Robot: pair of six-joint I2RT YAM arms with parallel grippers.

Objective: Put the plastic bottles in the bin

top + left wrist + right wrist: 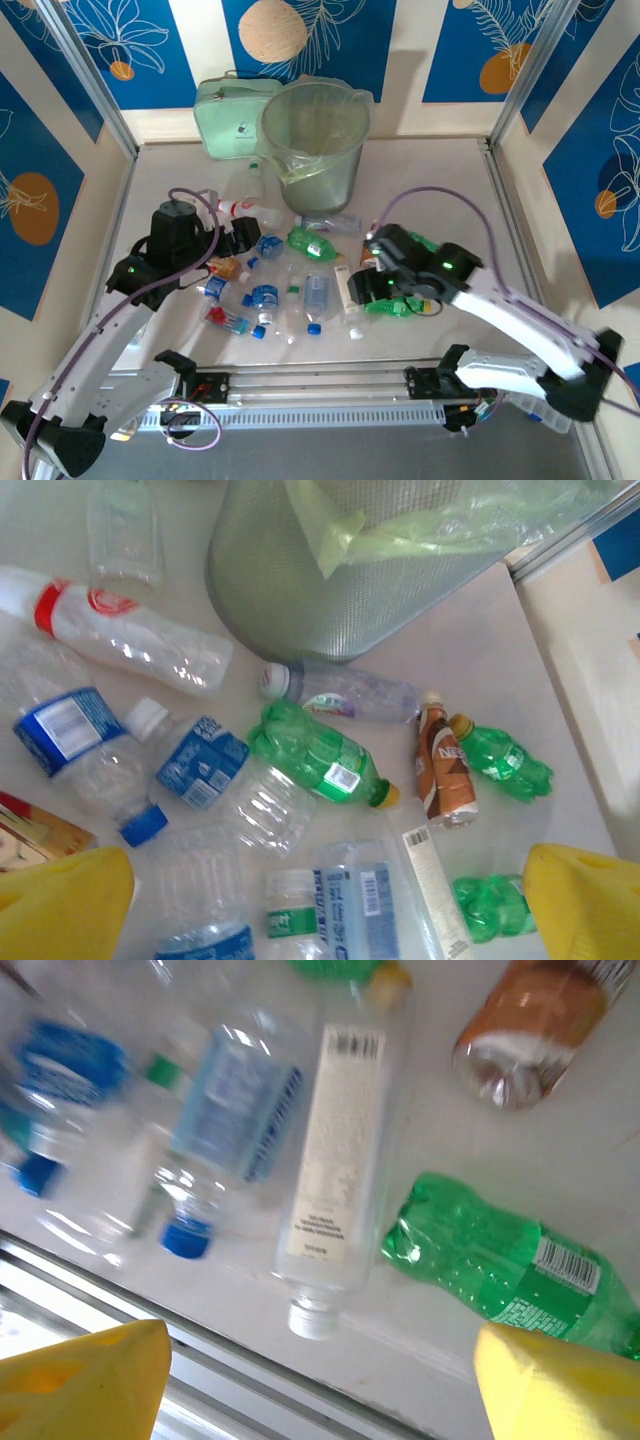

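Several plastic bottles (290, 290) lie scattered on the table in front of the bin (315, 145), a grey translucent bucket with a pale green liner. My left gripper (325, 910) hangs open above a green bottle (320, 755), a brown bottle (443, 770) and clear blue-labelled ones, with the bin (380, 580) just beyond. My right gripper (320, 1385) is open over the table's near edge. Between its fingers lie a clear white-capped bottle (335, 1160) and a green bottle (500, 1260). Neither gripper holds anything.
A pale green zipped case (225, 110) stands behind the bin on the left. A clear red-capped bottle (130, 645) lies left of the bin. A metal rail (320, 385) runs along the near edge. Walls close in the table's sides.
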